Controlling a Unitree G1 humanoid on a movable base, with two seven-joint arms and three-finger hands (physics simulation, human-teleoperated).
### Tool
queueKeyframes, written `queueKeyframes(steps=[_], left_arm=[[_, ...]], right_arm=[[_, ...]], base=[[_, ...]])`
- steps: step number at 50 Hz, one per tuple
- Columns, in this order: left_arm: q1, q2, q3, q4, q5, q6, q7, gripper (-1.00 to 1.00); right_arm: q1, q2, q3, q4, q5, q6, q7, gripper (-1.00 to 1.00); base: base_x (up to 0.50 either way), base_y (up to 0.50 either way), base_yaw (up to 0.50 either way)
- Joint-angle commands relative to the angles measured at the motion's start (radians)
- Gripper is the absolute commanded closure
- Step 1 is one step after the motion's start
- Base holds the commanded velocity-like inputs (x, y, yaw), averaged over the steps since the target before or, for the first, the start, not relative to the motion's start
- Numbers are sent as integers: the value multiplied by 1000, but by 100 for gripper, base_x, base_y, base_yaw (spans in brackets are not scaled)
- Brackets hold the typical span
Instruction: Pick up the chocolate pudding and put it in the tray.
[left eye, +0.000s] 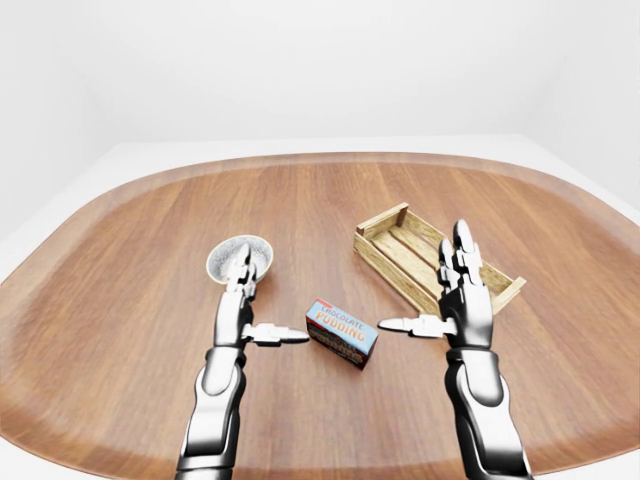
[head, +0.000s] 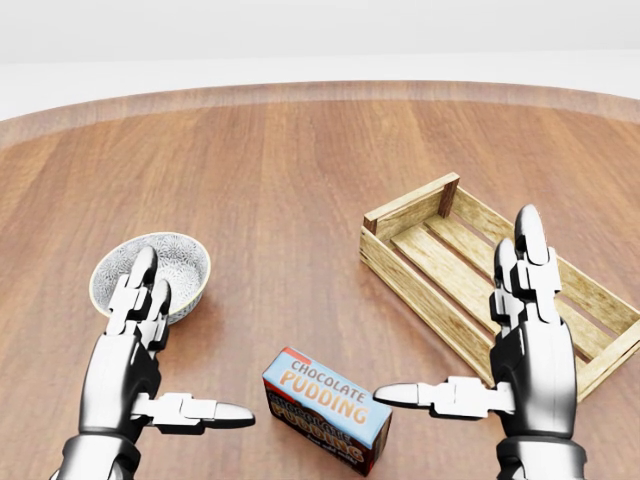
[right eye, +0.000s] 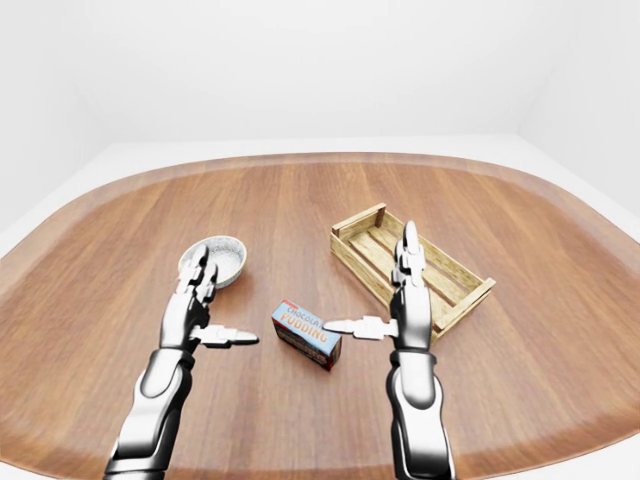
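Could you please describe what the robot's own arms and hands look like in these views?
Both the left robot hand and the right robot hand are glossy silver-white metal with dark grey joints. Each has five segmented, slender fingers ending in rounded, tapered tips. The forearms are smooth chrome-like cylinders with black bands. No cables, markings or sleeves show.

Broad rounded wooden table (left eye: 130, 300), speckled bowl (head: 178, 264) resting left, chocolate pudding box (head: 326, 408) lying centre-bottom, slatted wooden tray (head: 440, 262) sitting right, all apart
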Motion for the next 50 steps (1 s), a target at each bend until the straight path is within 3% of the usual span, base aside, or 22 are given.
queueKeyframes(steps=[1, 7, 10, 12, 24, 37, 50], left_arm=[[-4, 0, 3, 7, -5, 9, 6, -100], [-3, 0, 4, 10, -6, 8, 6, -100], [-2, 0, 3, -8, -7, 25, 7, -100], [-6, 0, 6, 11, -8, 12, 7, -100], [-1, 0, 2, -1, -6, 17, 7, -100], [-5, 0, 3, 19, -5, 0, 5, -100], [-3, 0, 4, 15, -4, 2, 5, -100]], right_arm=[[7, 4, 28, 50, -20, 0, -6, -100], [8, 3, 46, 113, -30, 0, -4, -100], [8, 5, 54, 153, -37, 0, -6, -100], [3, 6, 63, 195, -47, 0, -8, -100], [1, 10, 90, 277, -74, 0, -20, -100], [-10, 9, 100, 364, -90, 0, -24, -100], [-21, 12, 106, 444, -114, 0, -35, -100]], base=[[0, 0, 0], [0, 0, 0], [0, 0, 0], [0, 0, 0], [0, 0, 0], [0, 0, 0], [0, 0, 0]])
